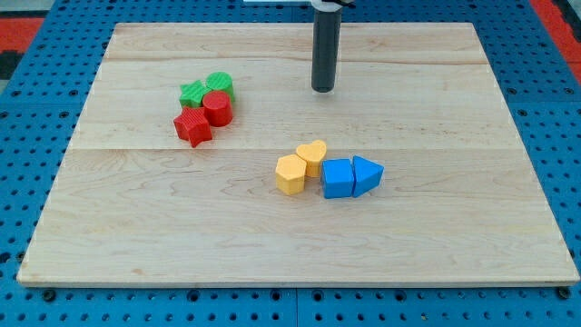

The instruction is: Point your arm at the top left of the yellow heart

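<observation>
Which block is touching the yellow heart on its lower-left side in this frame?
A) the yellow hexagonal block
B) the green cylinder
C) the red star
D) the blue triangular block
A: the yellow hexagonal block sits against the yellow heart block; my tip is well above both, touching neither.

My tip [323, 90] above heart [313, 155], well apart, toward view's top. Heart touches hexagon [290, 174] lower-left; cube [337, 178] and triangle [367, 173] just right. Separate cluster at view's left: two stars [192, 127] [192, 92], two cylinders [217, 108] [221, 84], all on board [436, 236].
</observation>
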`<state>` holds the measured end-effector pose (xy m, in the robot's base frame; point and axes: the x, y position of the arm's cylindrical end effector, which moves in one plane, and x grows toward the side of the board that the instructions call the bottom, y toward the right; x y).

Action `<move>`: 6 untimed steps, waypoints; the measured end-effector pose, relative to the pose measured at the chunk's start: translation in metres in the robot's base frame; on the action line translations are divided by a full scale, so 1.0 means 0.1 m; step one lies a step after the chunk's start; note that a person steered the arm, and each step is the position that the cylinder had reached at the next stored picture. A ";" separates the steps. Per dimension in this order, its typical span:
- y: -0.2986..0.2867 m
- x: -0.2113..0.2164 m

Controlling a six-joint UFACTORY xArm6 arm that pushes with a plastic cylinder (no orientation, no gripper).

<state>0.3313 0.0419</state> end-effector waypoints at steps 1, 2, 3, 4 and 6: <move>0.00 -0.01; -0.01 -0.02; -0.12 0.14; -0.16 0.53; -0.64 0.83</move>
